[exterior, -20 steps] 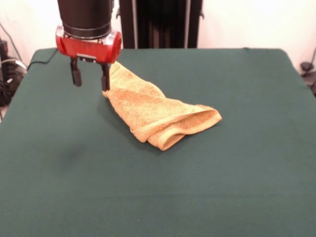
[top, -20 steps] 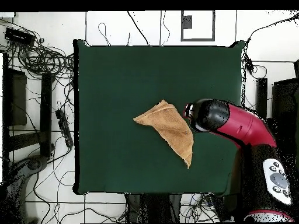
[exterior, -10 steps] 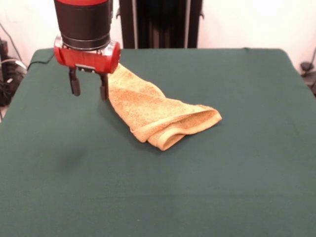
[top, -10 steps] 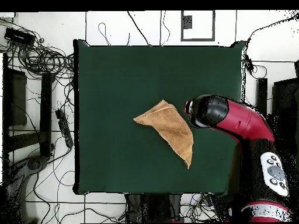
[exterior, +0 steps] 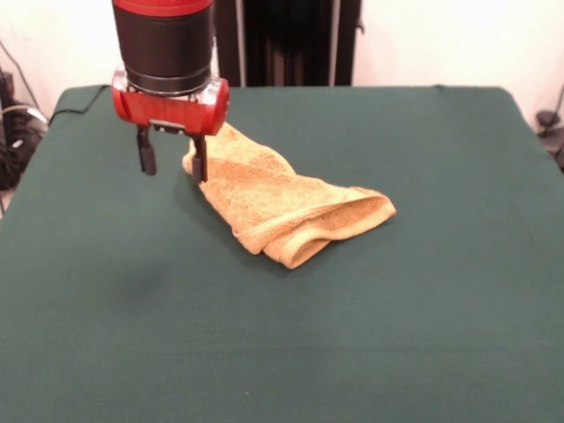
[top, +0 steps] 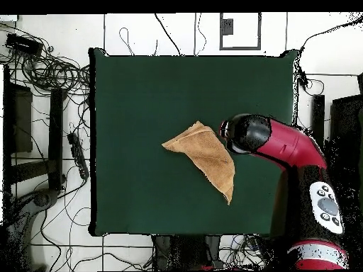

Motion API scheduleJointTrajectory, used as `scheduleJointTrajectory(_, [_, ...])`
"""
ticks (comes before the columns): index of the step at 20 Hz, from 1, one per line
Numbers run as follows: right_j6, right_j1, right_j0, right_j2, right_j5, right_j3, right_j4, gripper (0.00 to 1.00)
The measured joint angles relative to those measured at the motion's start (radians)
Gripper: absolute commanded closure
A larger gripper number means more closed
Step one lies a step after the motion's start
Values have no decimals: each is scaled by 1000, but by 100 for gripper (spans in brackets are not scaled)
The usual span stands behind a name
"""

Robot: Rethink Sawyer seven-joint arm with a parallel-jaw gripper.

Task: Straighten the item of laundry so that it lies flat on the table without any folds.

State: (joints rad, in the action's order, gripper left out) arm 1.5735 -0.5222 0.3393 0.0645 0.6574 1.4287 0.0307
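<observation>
A: Gripper (exterior: 173,159) open, 2 fingers apart, nothing held; towel (exterior: 284,204) folded on table (exterior: 441,308), its side just beside 1 finger.

B: Risk?

A: Pinching 2 layers, likely dragging the fold along.

B: Lie?

A: Long axis running away from fingers, narrow end farthest.

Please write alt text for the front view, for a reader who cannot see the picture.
A folded orange-tan towel lies bunched on a dark green table. A red and black robot gripper hangs with open fingers beside the towel's left side, holding nothing.
</observation>
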Motion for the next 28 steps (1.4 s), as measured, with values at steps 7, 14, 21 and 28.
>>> scheduleJointTrajectory(7, [0,4,-33,0,0,0,-10,0])
scheduleJointTrajectory(14, [0,6,-67,0,-20,0,-25,0])
scheduleJointTrajectory(21, [1,9,-94,4,-47,0,-44,0])
scheduleJointTrajectory(28, [1,51,-113,11,-113,-2,-64,0])
